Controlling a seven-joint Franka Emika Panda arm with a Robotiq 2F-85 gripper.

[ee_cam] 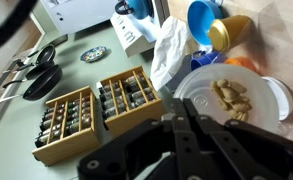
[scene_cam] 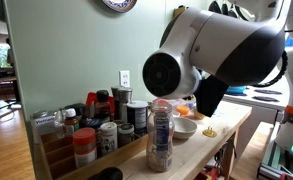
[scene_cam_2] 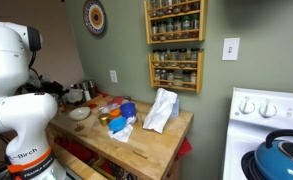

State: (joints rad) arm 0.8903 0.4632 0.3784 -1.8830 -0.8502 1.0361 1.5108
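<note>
Translucent plastic tub, tipped onto its side, uncovered, loaded with pale tan nut-like pieces (ee_cam: 230, 95); at the gripper.

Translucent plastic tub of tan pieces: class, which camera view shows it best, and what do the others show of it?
The wrist view: it looks into the translucent plastic tub, so the tan pieces show clearly. In both exterior views the tub's contents are unclear.
</note>
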